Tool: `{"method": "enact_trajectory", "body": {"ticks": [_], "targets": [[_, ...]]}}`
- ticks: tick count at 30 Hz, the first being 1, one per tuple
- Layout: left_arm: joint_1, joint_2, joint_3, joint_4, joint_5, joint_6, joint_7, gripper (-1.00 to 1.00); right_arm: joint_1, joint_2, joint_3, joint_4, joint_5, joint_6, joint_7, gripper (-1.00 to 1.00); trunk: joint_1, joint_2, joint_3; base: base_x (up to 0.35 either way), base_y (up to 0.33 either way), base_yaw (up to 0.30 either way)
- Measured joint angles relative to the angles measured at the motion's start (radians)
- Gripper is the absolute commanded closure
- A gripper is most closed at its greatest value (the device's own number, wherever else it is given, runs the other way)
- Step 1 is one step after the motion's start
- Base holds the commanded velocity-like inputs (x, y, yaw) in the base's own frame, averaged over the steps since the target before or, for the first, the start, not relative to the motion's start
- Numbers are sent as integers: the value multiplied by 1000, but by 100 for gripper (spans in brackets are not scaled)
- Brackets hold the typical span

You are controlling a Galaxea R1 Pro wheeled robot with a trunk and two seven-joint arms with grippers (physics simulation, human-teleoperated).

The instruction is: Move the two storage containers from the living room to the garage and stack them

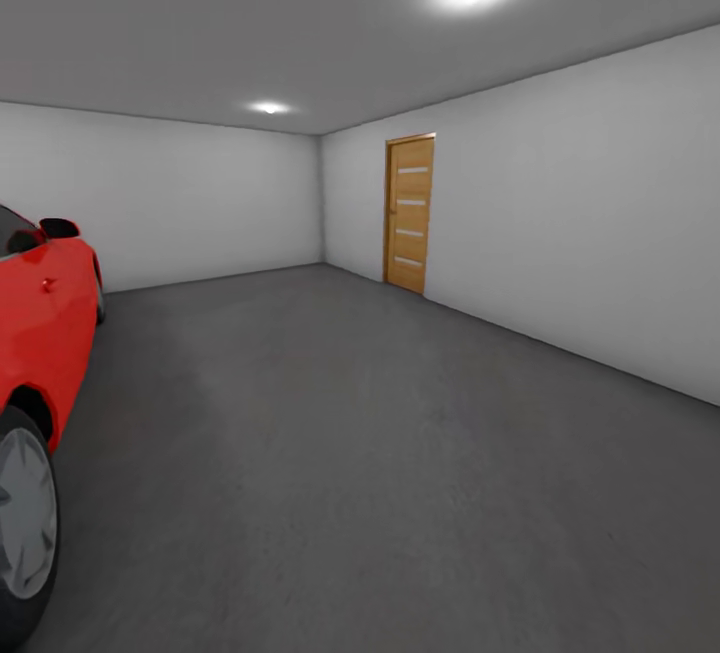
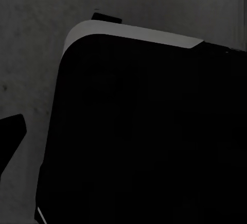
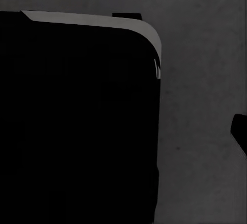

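Observation:
I am in the garage, with plain white-grey walls (image 1: 580, 213) and a dark grey concrete floor (image 1: 330, 433) stretching ahead. The two storage containers and the living room are out of view. In the left wrist view a dark finger tip (image 2: 11, 136) pokes in over the floor beside my black base (image 2: 144, 131). In the right wrist view another dark finger tip (image 3: 240, 131) sits over the floor next to the same base (image 3: 77, 121). Neither view lets me judge how the jaws stand.
A red car (image 1: 40, 333) stands at the left, its rear wheel (image 1: 22, 523) close to me. A wooden door (image 1: 410, 213) with glass slots is set in the right wall, far ahead. Open concrete runs between the car and that wall.

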Motion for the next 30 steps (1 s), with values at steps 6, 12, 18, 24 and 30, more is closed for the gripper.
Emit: {"method": "enact_trajectory", "body": {"ticks": [6,12,18,24,30], "targets": [[0,0,0,0,0,0,0,-100,0,0,0,0,0,0,0,-100,0,0,0,324,0,0],[0,0,0,0,0,0,0,-100,0,1,0,0,0,1,0,-100,0,0,0,324,0,0],[0,0,0,0,0,0,0,-100,0,1,0,0,-1,1,0,-100,0,0,0,324,0,0],[0,0,0,0,0,0,0,-100,0,1,0,0,0,0,0,-100,0,0,0,324,0,0],[0,0,0,0,0,-1,0,-100,0,2,0,0,0,0,0,-100,0,0,0,324,0,0]]}}
